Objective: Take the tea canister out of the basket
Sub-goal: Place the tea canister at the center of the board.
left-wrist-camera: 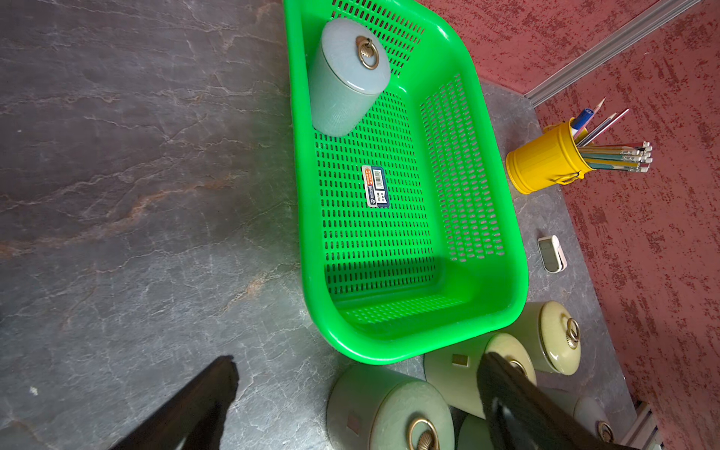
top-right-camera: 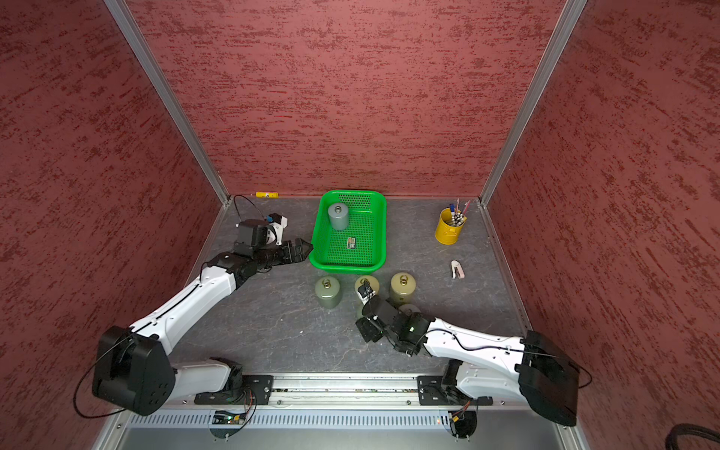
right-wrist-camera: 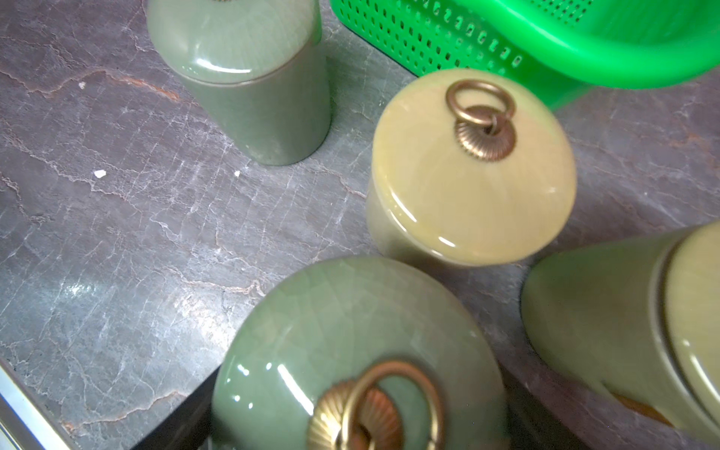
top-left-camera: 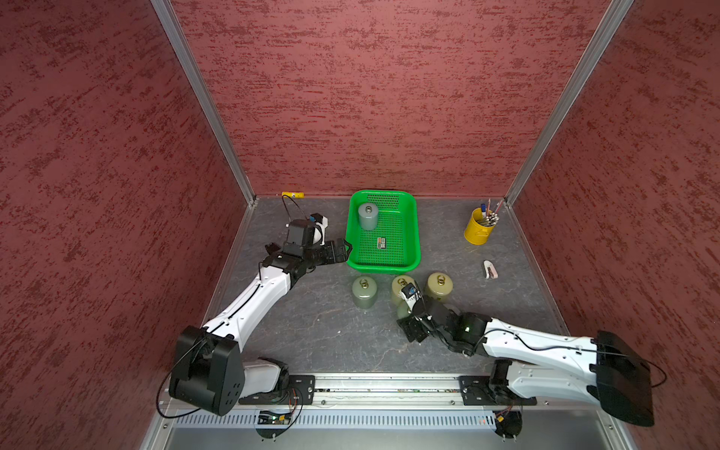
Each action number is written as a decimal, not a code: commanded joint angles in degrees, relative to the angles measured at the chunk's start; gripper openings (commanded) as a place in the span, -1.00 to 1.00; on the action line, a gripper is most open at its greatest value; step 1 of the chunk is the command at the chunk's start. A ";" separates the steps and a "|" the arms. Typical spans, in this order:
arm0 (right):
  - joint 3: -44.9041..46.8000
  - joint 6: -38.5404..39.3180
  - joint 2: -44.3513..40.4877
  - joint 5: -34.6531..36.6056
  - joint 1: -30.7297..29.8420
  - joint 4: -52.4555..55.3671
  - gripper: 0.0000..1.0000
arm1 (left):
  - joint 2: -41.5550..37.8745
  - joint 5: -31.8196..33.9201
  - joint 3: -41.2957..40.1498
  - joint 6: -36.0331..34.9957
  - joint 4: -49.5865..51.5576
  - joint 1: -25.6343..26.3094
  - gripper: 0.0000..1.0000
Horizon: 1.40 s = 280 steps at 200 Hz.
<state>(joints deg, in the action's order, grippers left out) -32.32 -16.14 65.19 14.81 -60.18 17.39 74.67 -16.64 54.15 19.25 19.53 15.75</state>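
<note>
The grey tea canister [top-left-camera: 368, 215] is seen standing upright inside the basket [top-left-camera: 383, 267], tucked into the far corner on the left arm's side, close to the wall. The left end effector [top-left-camera: 346, 251] is held just outside the basket's near corner, jaws spread and empty, and it looks to be the one lined up for the pick. The right end effector [right-wrist-camera: 360, 420] is clamped around a green canister [right-wrist-camera: 350, 331] out on the counter [top-left-camera: 311, 331], near three more canisters [top-left-camera: 364, 290]. For a clean lift, the basket's side should be cleared first. Then the jaws should be lowered squarely over the grey body below the lid [left-wrist-camera: 343, 50], not onto the brass ring [left-wrist-camera: 368, 54]. Little room is offered beside the wall, so a finger could catch there. A straight rise is advised: the glaze looks slippery, and the light basket may be dragged along.
</note>
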 commanded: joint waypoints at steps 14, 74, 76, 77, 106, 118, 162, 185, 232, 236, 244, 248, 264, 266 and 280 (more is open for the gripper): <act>-0.59 -1.22 0.43 1.81 -0.75 -3.24 -0.94 | -1.07 -0.35 -0.93 -0.44 -0.55 -0.32 0.99; 0.15 -1.78 -0.04 2.94 -1.34 -3.34 0.03 | -1.25 -0.27 -1.15 -0.52 -0.50 -0.41 0.99; 0.15 -1.79 -0.06 2.99 -1.36 -3.33 0.07 | -1.28 -0.26 -1.15 -0.50 -0.53 -0.38 0.99; 0.15 -1.79 -0.06 2.97 -1.35 -3.28 0.09 | -1.28 -0.25 -1.15 -0.51 -0.54 -0.37 0.99; 0.06 -1.70 -0.24 3.60 -1.43 -2.89 0.68 | -1.07 -0.32 -1.06 -0.44 -0.71 -0.37 0.99; -0.03 -1.78 -0.15 4.10 -1.43 -2.89 0.90 | -1.02 -0.40 -1.06 -0.43 -0.79 -0.37 0.99; -0.53 -1.40 -0.19 4.44 -1.47 -2.63 0.98 | -1.04 -0.41 -0.98 -0.43 -0.55 -0.45 0.99; -1.28 -0.66 -1.86 4.69 -1.52 -2.02 0.98 | -1.19 -0.41 -0.89 -0.44 -0.54 -0.43 0.99; -3.65 1.88 -6.96 6.00 -1.52 0.45 0.98 | -0.94 -0.82 -0.08 -0.43 -0.54 -0.31 0.99; -3.78 2.15 -7.40 6.21 -1.52 0.54 0.98 | -0.80 -0.93 0.18 -0.39 -0.43 -0.24 0.99; -4.10 2.68 -8.20 6.62 -1.51 0.47 0.98 | -0.40 -1.26 0.86 -0.68 -0.21 -0.12 0.99; -4.28 2.99 -8.56 6.83 -1.54 0.54 0.98 | -0.18 -1.31 1.30 -0.88 0.00 0.01 0.99; -5.22 3.82 -9.51 8.03 -1.49 0.67 0.98 | 1.05 -1.17 3.71 -1.89 1.05 0.75 0.99; -5.43 3.88 -9.54 8.22 -1.51 0.73 0.98 | 1.26 -1.06 4.06 -2.03 1.15 0.88 0.99; -7.55 4.14 -8.94 9.90 -1.47 2.12 0.98 | 2.76 0.03 6.65 -2.74 1.88 1.84 0.99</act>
<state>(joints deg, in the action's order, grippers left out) -36.03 -13.72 56.34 20.60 -61.32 17.56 75.55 -16.84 55.99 18.61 20.62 16.23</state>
